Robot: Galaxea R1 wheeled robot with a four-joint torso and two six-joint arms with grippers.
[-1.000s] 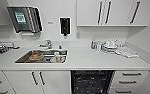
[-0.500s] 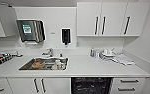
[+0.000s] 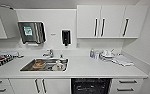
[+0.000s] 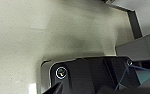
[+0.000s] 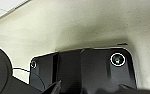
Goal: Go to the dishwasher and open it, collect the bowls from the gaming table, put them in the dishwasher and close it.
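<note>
I face a white kitchen counter [image 3: 91, 67] with a steel sink [image 3: 44, 65] set in it. Under the counter, between white cabinet doors and drawers, sits a dark built-in unit [image 3: 91, 86] with grid-like lines; I cannot tell whether it is the dishwasher. The bowls and the gaming table are out of view. In the left wrist view my arm's dark plate [image 4: 91, 75] hangs over pale speckled floor [image 4: 41, 32]. The right wrist view has the same kind of plate [image 5: 91, 70] over pale floor [image 5: 91, 27].
White crockery [image 3: 107, 53] and a cloth [image 3: 122, 61] lie at the counter's right end, by a side wall. Items sit in the sink. A paper towel dispenser [image 3: 32, 32] and a soap dispenser [image 3: 66, 37] hang on the wall, beside upper cabinets [image 3: 111, 22].
The whole head picture has slid downward, so the camera has moved; the dark unit shows less at the lower edge. Nothing on the counter has moved.
</note>
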